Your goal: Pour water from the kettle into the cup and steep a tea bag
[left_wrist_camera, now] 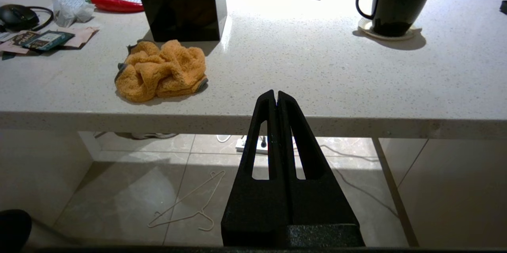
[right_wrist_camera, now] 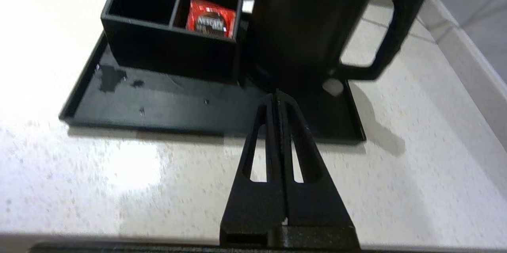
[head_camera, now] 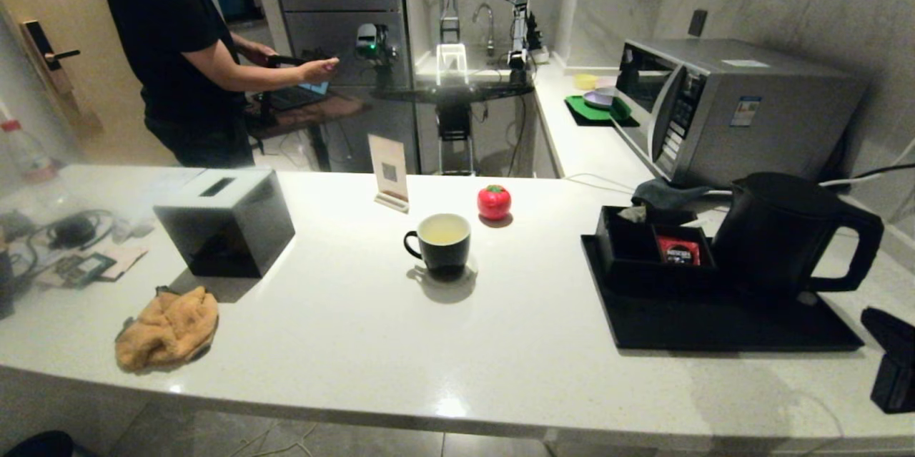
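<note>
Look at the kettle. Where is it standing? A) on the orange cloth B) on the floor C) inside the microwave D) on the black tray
D: the kettle stands upright on the black tray, beside the compartment box.

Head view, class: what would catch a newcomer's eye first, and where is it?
The cup stands alone mid-counter, pale liquid inside, with a red tomato-shaped ornament just behind it. On the right the big black kettle sits on a black tray beside a compartment box holding a red sachet. An orange cloth lies crumpled near the counter's left front edge.
</note>
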You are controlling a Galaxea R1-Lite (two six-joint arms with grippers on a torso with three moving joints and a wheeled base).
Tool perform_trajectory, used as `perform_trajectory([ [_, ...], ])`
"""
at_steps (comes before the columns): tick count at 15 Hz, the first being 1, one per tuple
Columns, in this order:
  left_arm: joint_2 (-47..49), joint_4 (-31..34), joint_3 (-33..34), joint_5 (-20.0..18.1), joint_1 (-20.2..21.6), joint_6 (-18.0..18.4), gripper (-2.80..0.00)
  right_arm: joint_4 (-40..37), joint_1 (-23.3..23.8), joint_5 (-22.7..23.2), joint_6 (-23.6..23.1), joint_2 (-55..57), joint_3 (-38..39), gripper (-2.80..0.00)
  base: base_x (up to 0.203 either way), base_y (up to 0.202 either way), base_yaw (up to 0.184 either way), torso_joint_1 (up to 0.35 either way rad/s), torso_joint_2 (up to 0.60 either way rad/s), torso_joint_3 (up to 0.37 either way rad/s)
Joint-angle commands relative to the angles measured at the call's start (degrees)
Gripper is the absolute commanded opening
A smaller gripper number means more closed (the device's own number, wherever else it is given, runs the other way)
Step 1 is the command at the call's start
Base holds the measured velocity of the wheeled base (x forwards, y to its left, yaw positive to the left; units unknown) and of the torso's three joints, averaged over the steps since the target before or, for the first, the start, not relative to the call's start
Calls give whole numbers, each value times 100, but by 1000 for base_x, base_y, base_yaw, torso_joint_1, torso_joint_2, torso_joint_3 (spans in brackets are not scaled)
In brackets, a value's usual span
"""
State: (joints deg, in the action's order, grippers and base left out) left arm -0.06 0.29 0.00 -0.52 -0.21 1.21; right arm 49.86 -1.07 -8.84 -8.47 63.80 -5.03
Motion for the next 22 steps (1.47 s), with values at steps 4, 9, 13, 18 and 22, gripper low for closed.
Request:
perform_trajectory([
  [4,6,-3,0,-1,3,2,-280,115,-28,64,63,899,-695,-280,0,0,0,0,0,0],
  [9,6,6,0,-1,3,2,-280,116,-178,567,335,1663,-1667,-280,0,0,0,0,0,0],
  [13,6,5,0,-1,3,2,-280,11,-381,709,696,2434,-2767,-280,0,0,0,0,0,0],
  [18,6,-3,0,-1,3,2,-280,-997,-628,882,1055,3016,-4010,-280,0,0,0,0,0,0],
  [22,6,-3,0,-1,3,2,-280,-2092,-670,884,1258,3272,-4555,-280,0,0,0,0,0,0],
])
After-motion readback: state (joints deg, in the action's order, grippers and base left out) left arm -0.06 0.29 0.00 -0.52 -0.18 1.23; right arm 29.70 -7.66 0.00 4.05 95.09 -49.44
